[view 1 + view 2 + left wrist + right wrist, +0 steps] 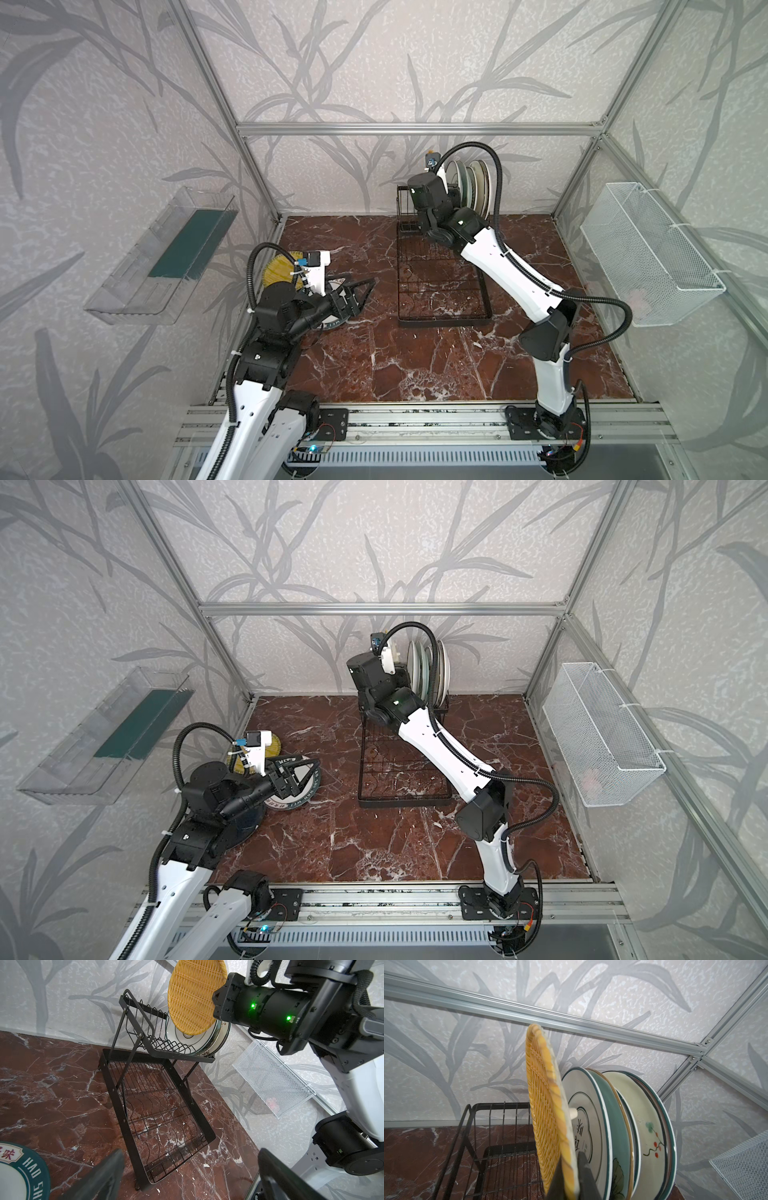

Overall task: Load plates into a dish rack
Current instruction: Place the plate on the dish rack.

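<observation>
**Inspector:** Right fingers?
**Assistant:** The right fingers [586, 1176] are clamped on the near side rim of a woven plate [546, 1115], which is held upright and edge-on.
**Inspector:** Where is it?
**Assistant:** It is over the raised tier of the rack [182, 1056], at the back of the table [415, 365]. It is just beside the stood plates [591, 1109] and stands higher than they do. Its rim may sit in a slot, but the fingers hide that.
**Inspector:** The row itself?
**Assistant:** Several plates stand upright and close together, toward the right arm's side of the tier.
**Inspector:** Left fingers?
**Assistant:** The left fingers [101, 1178] are spread wide and hold nothing. They are high over a lettered plate [31, 1169] lying flat on the table, well apart from the rack. A second woven plate [276, 270] lies flat behind it, partly hidden by the arm.
</observation>
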`<action>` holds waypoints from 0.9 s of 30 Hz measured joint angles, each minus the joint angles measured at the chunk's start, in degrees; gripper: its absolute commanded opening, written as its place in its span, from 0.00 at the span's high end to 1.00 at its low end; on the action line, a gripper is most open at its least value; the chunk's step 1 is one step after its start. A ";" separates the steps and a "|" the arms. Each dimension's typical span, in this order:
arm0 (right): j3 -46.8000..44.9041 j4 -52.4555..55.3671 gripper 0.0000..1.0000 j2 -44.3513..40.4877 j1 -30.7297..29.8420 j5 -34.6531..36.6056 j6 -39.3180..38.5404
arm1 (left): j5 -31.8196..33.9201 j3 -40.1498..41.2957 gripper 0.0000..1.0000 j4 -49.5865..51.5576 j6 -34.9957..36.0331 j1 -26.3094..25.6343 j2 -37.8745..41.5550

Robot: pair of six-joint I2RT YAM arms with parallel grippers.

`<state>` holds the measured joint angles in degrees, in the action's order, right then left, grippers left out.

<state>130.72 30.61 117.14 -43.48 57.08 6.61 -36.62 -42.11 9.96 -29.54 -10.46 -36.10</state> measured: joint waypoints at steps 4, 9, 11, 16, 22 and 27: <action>4.09 2.54 1.00 2.47 0.83 0.94 0.50 | -0.46 0.00 0.01 -0.42 -0.07 0.09 0.00; 9.53 6.69 1.00 6.23 1.73 1.42 2.29 | -0.74 0.17 0.01 -0.83 -0.22 0.13 0.02; 11.43 8.61 1.00 7.69 1.97 1.46 3.15 | -0.85 0.31 0.01 -0.98 -0.26 0.15 0.00; 15.52 12.72 1.00 10.62 2.25 1.03 4.94 | -0.98 0.35 0.01 -1.16 -0.50 0.15 0.02; 21.64 17.92 1.00 14.29 2.25 0.46 7.50 | -1.01 0.37 0.01 -1.46 -0.61 0.22 0.02; 22.34 20.68 1.00 14.84 2.25 0.28 9.42 | -1.01 0.37 0.01 -1.51 -0.66 0.46 0.02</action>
<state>153.05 51.29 131.98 -41.23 57.36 16.03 -37.63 -41.74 8.45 -30.20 -10.00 -36.07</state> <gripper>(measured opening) 0.086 0.991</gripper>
